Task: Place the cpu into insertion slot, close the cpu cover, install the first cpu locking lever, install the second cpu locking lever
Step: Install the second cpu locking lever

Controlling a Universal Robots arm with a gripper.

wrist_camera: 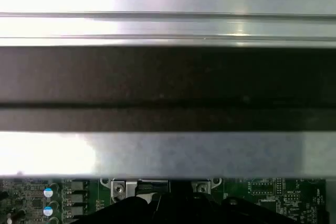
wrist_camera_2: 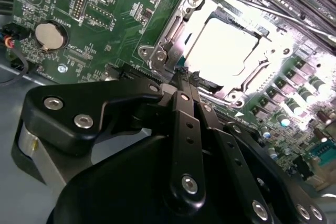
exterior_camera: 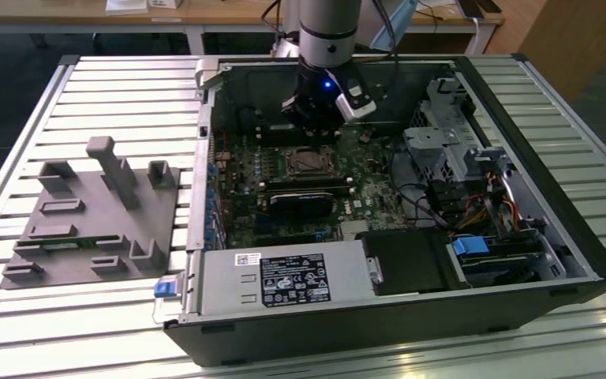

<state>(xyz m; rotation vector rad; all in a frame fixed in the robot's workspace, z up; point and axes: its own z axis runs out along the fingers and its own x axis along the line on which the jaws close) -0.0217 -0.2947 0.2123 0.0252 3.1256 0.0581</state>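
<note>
Slatted table (exterior_camera: 92, 87), your open case; one gripper (wrist_camera_2: 185, 72) pinched closed, empty; one cpu (wrist_camera_2: 223, 45) glare-washed under cpu cover (wrist_camera_2: 173, 30).

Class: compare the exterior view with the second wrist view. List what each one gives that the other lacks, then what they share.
Exterior view alone: the whole open black computer case, the grey plastic fixture block on the slatted table, and the grey robot arm.

Second wrist view alone: the round silver coin battery and the bright silvery cpu seated under the silvery frame cpu cover.

Shared: the green motherboard, the insertion slot and the black gripper.
</note>
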